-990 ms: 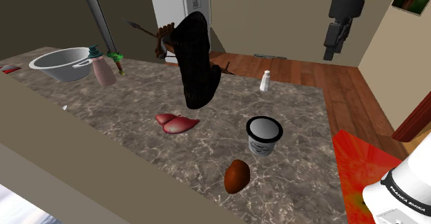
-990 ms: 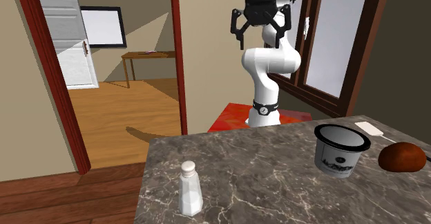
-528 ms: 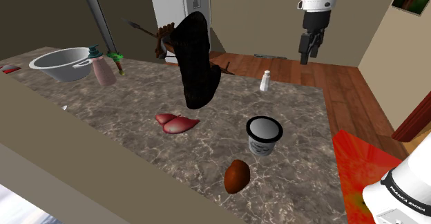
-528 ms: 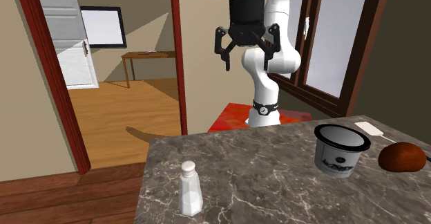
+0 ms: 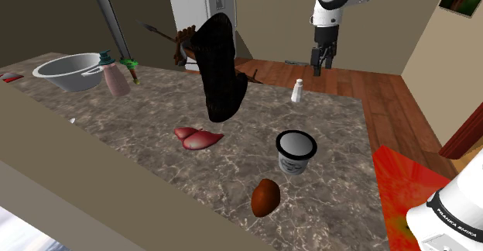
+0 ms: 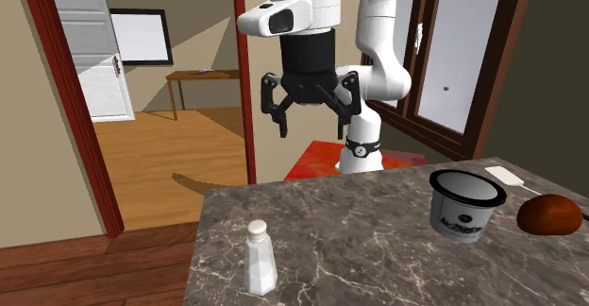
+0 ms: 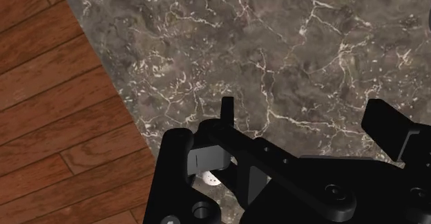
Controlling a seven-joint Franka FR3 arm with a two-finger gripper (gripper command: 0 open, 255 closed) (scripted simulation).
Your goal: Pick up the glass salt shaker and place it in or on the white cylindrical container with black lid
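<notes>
The salt shaker (image 5: pixel 297 91) is a small whitish bottle with a white cap, upright near the far edge of the marble counter (image 5: pixel 147 125). In the second exterior view the salt shaker (image 6: pixel 260 257) stands at the counter's near corner. My black gripper (image 6: pixel 312 125) hangs open in the air above it, pointing down, well clear of it. From the shoulder view the gripper (image 5: pixel 317 62) is just up and right of the shaker. The white container (image 5: pixel 296 152) with a black rim stands open-topped nearer the stand; the same container (image 6: pixel 466 205) sits at the right of the second exterior view.
A brown egg-shaped lump (image 5: pixel 265 197) lies close to the container. A tall black shape (image 5: pixel 220 67) stands mid-counter with pink pieces (image 5: pixel 198 137) in front of it. Farther left are a white bowl (image 5: pixel 70 71), a pink bottle (image 5: pixel 116 79) and a sword (image 5: pixel 114 31). Wooden floor lies past the counter edge.
The arm has swung down and toward the shaker: leftward and lower in both exterior views. The fingers stay apart. Nothing on the counter has moved.
</notes>
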